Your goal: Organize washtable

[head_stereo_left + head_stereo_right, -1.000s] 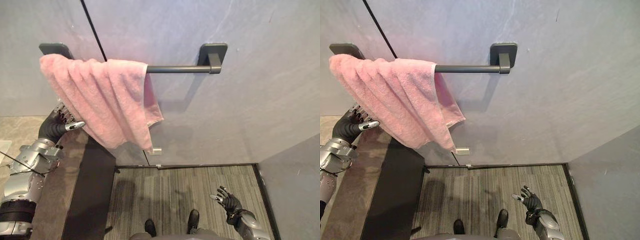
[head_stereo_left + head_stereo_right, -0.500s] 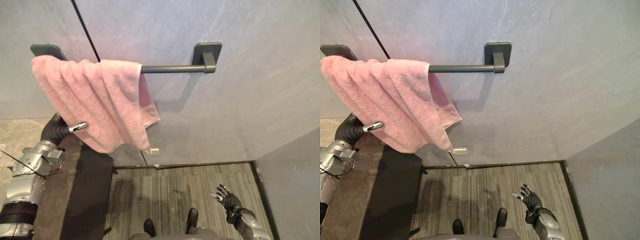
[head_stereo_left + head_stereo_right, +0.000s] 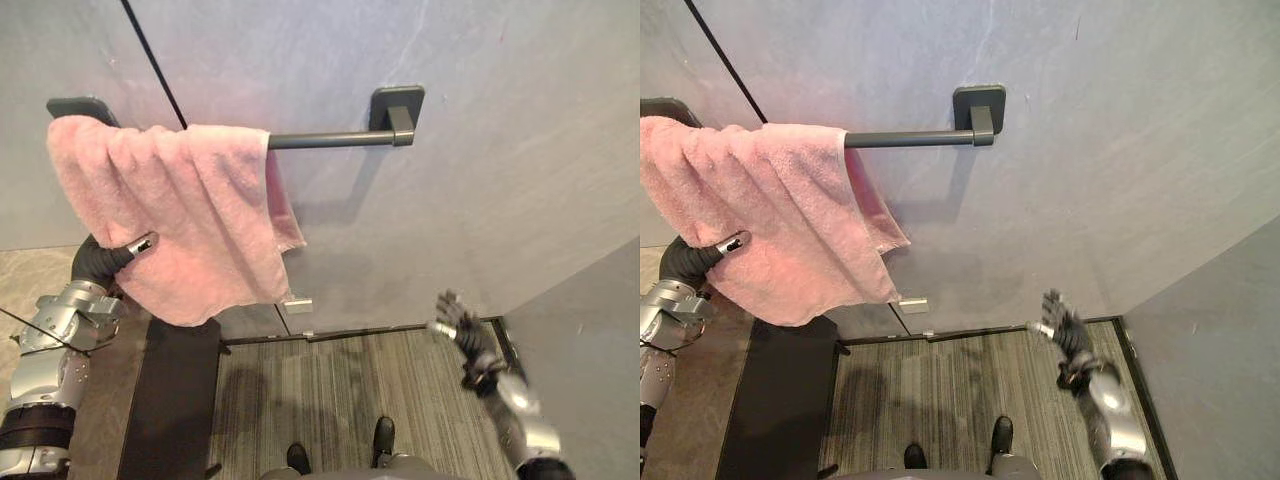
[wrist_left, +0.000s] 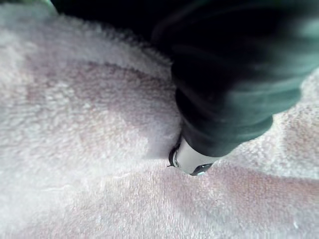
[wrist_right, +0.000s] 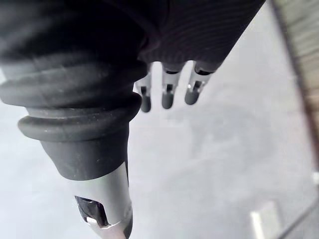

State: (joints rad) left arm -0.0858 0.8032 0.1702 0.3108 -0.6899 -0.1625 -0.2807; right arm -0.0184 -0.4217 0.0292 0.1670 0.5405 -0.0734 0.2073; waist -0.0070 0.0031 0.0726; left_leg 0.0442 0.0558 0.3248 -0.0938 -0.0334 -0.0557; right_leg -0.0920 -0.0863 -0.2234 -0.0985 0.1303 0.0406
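A pink towel [image 3: 190,220] hangs bunched over the left end of a dark bar [image 3: 330,140] on the grey wall. My left hand [image 3: 100,258] is at the towel's lower left edge. Its thumb [image 3: 140,243] presses on the front of the cloth and its fingers are tucked behind it, so the hand is shut on the towel. The left wrist view shows that thumb [image 4: 192,159] sunk into the pink towel [image 4: 75,124]. My right hand [image 3: 1060,322] is raised at the lower right, away from the towel, its fingers [image 5: 167,94] straight and empty.
A dark cabinet front [image 3: 175,400] drops below the towel, beside a stone counter [image 3: 30,275] at the left. Striped grey flooring [image 3: 350,390] lies below. A second grey wall [image 3: 590,340] closes in the right side. A small white fitting [image 3: 297,304] sits low on the wall.
My left hand has closed on the towel's lower edge and gathered it. My right hand has risen from low at my side. The camera has turned a little, shifting the bar leftward.
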